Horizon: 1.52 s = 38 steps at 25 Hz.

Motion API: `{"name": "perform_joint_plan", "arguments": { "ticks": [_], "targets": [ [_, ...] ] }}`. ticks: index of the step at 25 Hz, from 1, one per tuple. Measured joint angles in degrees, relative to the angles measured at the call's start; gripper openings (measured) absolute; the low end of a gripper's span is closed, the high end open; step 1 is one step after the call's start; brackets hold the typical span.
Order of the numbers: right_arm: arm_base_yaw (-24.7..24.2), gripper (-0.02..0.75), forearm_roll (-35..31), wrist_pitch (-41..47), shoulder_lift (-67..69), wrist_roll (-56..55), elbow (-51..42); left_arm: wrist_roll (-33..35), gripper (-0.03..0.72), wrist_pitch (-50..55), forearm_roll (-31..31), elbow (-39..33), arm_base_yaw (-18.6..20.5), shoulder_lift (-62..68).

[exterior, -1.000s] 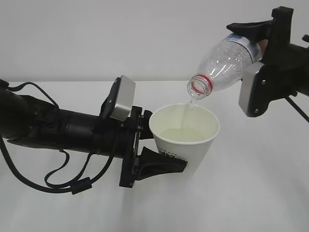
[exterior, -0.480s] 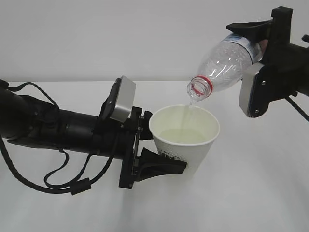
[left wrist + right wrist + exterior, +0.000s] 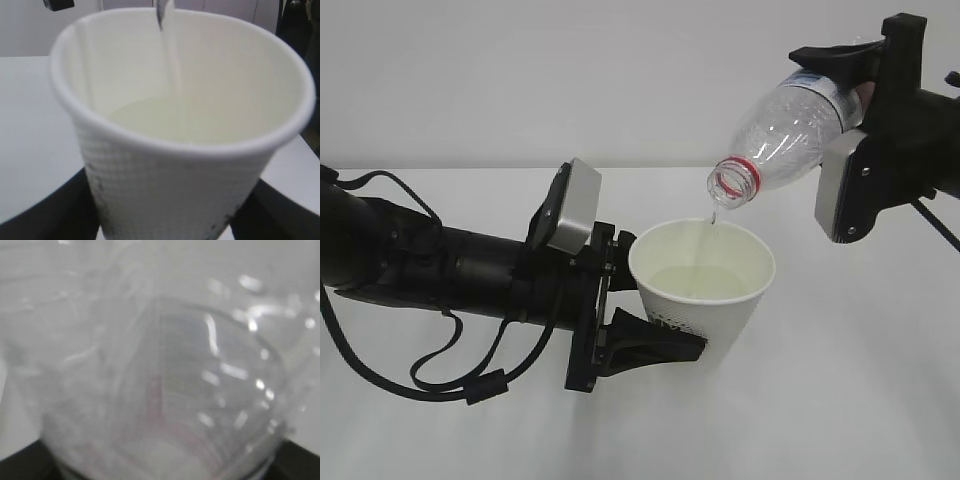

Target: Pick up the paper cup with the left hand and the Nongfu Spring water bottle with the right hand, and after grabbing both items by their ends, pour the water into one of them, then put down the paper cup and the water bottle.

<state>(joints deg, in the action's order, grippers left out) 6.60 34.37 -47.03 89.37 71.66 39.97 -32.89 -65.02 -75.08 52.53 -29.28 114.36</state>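
So our left gripper [image 3: 655,335] is clamped around the lower part of the paper cup [image 3: 705,290], which sits upright right at its fingertips, well above the white bench [image 3: 840,400]. In the left wrist view the cup [image 3: 185,150] fills the frame, with the dark fingers [image 3: 45,210] pressed to both sides of its base. Our right gripper [image 3: 840,85] is closed on the base end of the Nongfu Spring water bottle [image 3: 785,130], which tilts down and away from it so the red-ringed mouth hangs just above the cup's rim. A thin stream of water [image 3: 712,228] drops from the mouth into the shallow pool inside. The right wrist view shows only blurry clear plastic [image 3: 165,380] up close.
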Motion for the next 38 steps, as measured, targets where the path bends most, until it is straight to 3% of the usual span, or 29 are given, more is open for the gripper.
{"name": "perform_joint_plan", "arguments": {
  "ticks": [38],
  "targets": [
    [0.00,0.503,-0.83,-0.22,0.00,1.30,0.13,0.00,0.517,0.09,0.00,0.00,0.00,0.00]
  ]
}}
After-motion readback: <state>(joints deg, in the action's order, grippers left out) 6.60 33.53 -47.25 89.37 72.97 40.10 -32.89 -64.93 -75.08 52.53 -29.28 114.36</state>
